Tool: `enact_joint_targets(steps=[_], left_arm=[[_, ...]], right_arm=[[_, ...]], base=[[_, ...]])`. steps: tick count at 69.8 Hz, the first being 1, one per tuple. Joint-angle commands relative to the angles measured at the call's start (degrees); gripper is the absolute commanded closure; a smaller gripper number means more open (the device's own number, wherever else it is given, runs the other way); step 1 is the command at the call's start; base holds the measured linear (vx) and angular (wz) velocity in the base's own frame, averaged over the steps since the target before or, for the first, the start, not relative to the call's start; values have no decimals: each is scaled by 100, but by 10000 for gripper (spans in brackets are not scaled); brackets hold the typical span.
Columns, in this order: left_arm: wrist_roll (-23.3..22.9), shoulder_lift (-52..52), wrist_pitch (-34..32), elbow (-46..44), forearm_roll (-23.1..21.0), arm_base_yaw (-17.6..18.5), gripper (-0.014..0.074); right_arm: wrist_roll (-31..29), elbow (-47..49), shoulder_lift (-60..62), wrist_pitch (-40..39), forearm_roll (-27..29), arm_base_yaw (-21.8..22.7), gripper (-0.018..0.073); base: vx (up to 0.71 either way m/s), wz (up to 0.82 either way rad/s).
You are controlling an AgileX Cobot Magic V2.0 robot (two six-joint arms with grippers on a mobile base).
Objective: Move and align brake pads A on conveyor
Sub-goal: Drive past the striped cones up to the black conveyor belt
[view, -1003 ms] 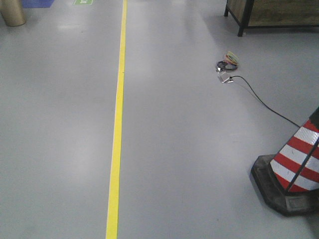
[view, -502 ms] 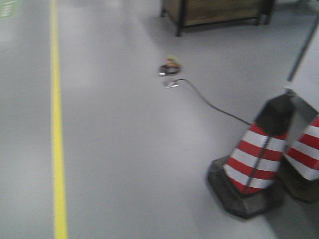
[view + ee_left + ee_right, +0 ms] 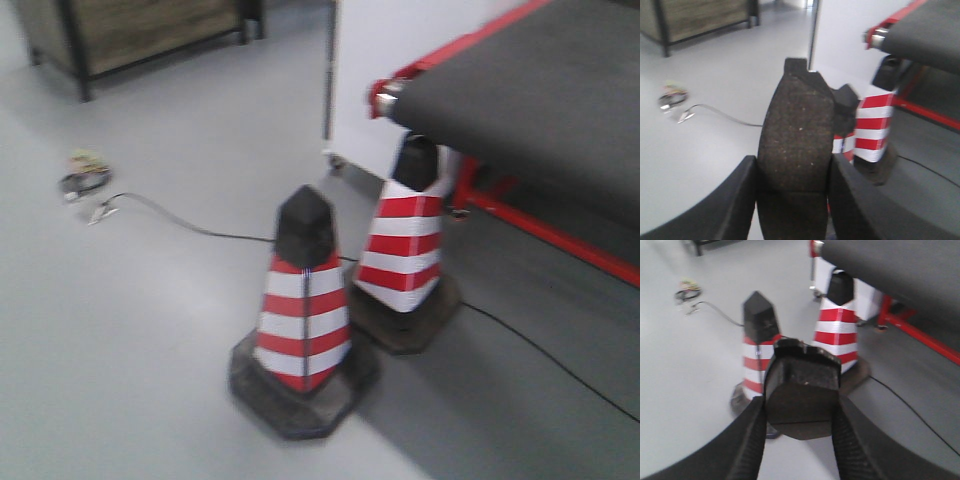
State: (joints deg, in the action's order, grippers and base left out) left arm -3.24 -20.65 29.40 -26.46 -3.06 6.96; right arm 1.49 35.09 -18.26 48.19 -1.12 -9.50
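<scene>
My left gripper (image 3: pixel 794 187) is shut on a dark grey brake pad (image 3: pixel 796 135) that stands lengthwise between its fingers, its end tab pointing away from me. My right gripper (image 3: pixel 800 412) is shut on a second brake pad (image 3: pixel 802 382), held above the floor. The conveyor (image 3: pixel 540 95), a dark charcoal belt with a red edge stripe and red frame, shows at the upper right of the front view and also as the conveyor (image 3: pixel 922 35) and the conveyor (image 3: pixel 900 267) in both wrist views. Neither gripper appears in the front view.
Two red-and-white traffic cones, one nearer (image 3: pixel 303 310) and one (image 3: pixel 405 245) by the conveyor's end, stand on the grey floor. A black cable (image 3: pixel 190 228) runs to a small coil of wires (image 3: pixel 85 180). A wooden cabinet (image 3: pixel 130 30) stands at the back left.
The front view has swung to the right: the yellow floor line has left the frame, the cones have shifted to the centre, and the conveyor has come into view.
</scene>
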Motion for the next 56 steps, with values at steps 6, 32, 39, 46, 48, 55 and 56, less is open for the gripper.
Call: enact_joint_targets(steps=[6, 32, 39, 46, 48, 55, 56], left_arm=[[-25, -60, -520, -157, -54, 13, 602], [-25, -60, -520, -157, -54, 13, 602], [-25, -60, -520, -157, -54, 13, 602], [-25, -60, -520, -157, -54, 13, 602], [-25, -60, -520, -157, -54, 13, 602], [-25, -60, -520, -157, -54, 13, 602], [-25, -60, -520, -157, -54, 13, 602]], right_arm=[[-49, 161, -63, -525, -41, 2, 564], [-49, 161, -63, -525, -41, 2, 564], [-49, 161, -63, -525, -41, 2, 564], [-49, 161, -63, -511, -41, 2, 564], [-49, 161, -63, -511, -41, 2, 564], [-49, 161, -63, -511, -41, 2, 564], [-49, 161, -63, -511, -41, 2, 564]], base=[[23, -88], [21, -82], [17, -78], [16, -72], [14, -66], [12, -62], [9, -58]])
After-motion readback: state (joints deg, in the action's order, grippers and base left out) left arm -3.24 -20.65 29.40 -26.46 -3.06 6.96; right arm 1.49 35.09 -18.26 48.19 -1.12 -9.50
